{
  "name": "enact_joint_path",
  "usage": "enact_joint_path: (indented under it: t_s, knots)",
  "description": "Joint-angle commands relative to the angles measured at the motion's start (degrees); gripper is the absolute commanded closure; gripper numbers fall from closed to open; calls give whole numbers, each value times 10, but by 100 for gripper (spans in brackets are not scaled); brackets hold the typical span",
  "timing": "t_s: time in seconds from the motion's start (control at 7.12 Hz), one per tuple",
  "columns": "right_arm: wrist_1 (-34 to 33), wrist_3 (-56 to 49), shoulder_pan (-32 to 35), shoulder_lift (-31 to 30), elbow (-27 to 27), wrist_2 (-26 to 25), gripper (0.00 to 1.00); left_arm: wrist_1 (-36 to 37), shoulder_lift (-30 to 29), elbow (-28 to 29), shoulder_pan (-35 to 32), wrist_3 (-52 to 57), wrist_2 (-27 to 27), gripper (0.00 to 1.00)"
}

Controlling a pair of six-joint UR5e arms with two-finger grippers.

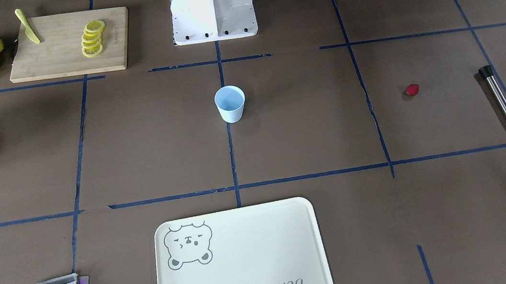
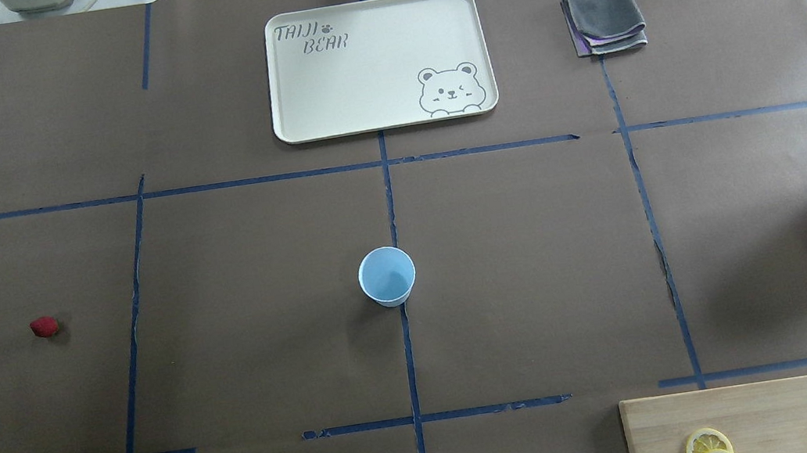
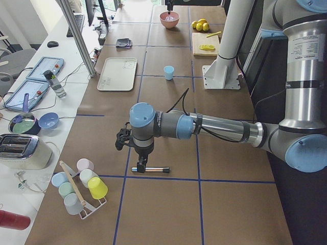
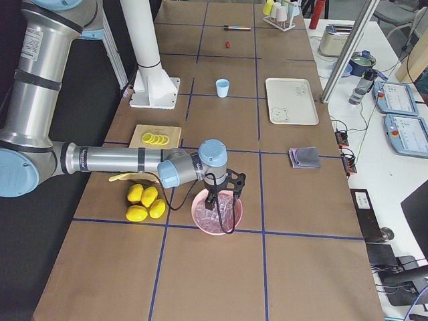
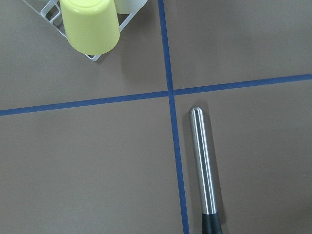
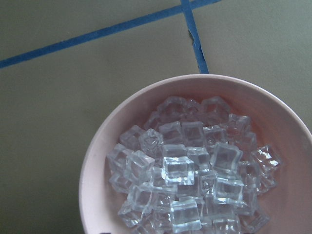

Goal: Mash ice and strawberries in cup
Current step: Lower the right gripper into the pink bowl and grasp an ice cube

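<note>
— Pale-blue cup (image 2: 387, 276) empty mid-table, strawberry (image 2: 44, 327) well apart, ice (image 6: 190, 170) in pink bowl (image 6: 97, 161). Step?
— Filling: right gripper (image 4: 215, 204) over ice, left gripper (image 3: 140, 166) over masher (image 5: 203, 161); opening: right open, left cannot tell. Next: pinch one cube

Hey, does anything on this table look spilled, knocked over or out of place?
Only the strawberry: it lies loose on the bare table, far from the cup. The cup stands upright and empty, the ice sits in the pink bowl, nothing spilled.
</note>
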Motion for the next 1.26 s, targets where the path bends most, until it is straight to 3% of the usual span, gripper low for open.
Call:
enact_joint_path:
  t_s: [0.0,0.84,1.12]
  knots:
    - [7,5,-31,-3,-14,-3,8,-1,3,3,0,0,0,0]
    - [7,5,-70,9,-32,-40,18,-2,4,5,0,1,0,0]
    - [7,5,-70,11,-33,-53,35,-2,4,5,0,1,0,0]
